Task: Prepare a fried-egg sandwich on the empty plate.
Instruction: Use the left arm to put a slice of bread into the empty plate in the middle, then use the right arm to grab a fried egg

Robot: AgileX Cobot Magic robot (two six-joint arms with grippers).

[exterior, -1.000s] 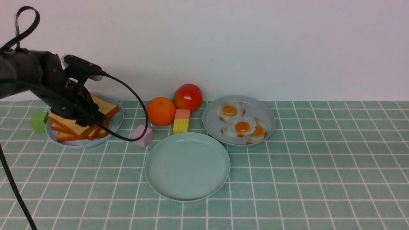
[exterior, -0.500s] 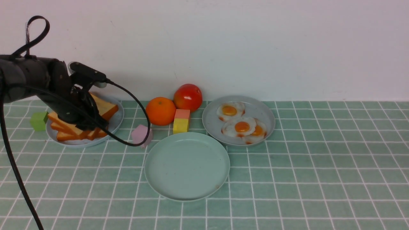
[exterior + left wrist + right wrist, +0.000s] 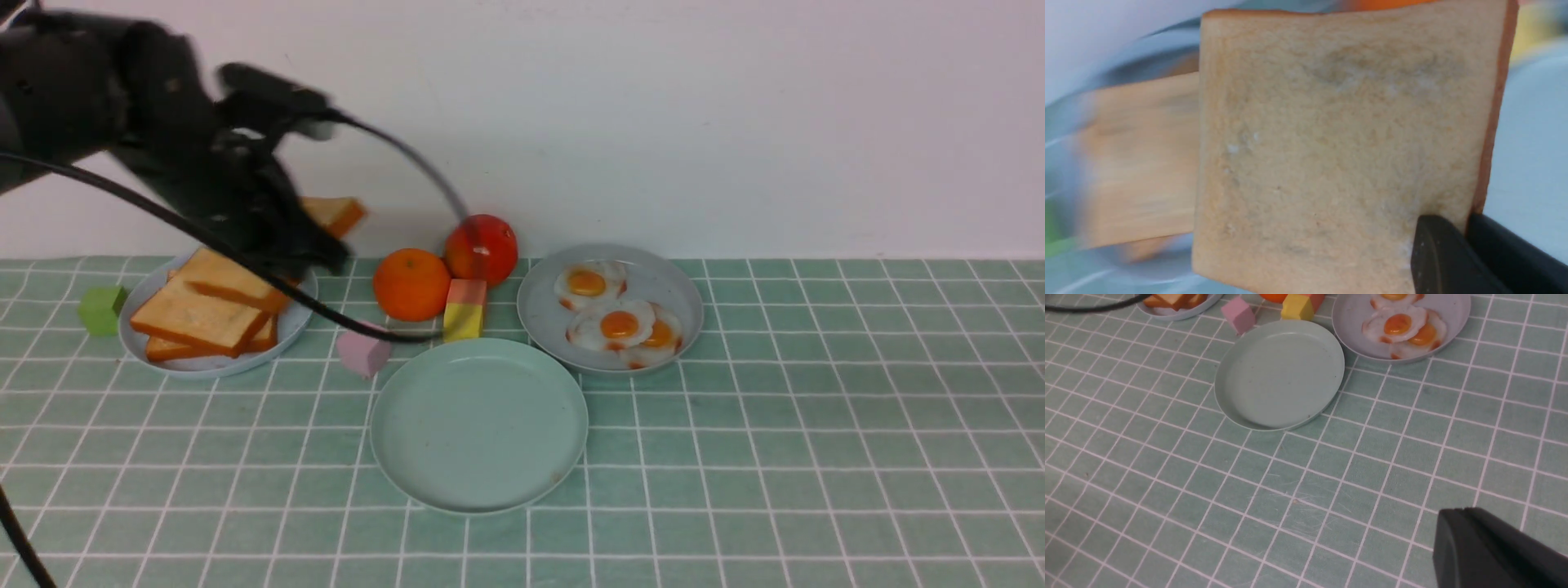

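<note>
My left gripper [image 3: 306, 233] is shut on one toast slice [image 3: 335, 214] and holds it in the air above the right rim of the pale plate of toast [image 3: 295, 322]. In the left wrist view the slice [image 3: 1339, 134] fills the picture, clamped at its crust corner by the gripper [image 3: 1466, 224]. Several toast slices [image 3: 200, 314] lie on that plate. The empty mint-green plate [image 3: 479, 425] sits in the middle, also in the right wrist view [image 3: 1280, 373]. Fried eggs [image 3: 620, 325] lie on the grey plate [image 3: 686, 286]. My right gripper [image 3: 1457, 518] is shut, high over bare cloth.
An orange [image 3: 411, 283], a tomato [image 3: 481, 247], a pink-and-yellow block [image 3: 464, 310] and a pink cube [image 3: 363, 349] stand between the toast plate and the grey plate. A green cube [image 3: 102, 309] is at the far left. A black cable [image 3: 375, 331] hangs from the left arm.
My left gripper has risen from the toast plate and moved right, lifting one toast slice off the stack. The right arm has not moved.
</note>
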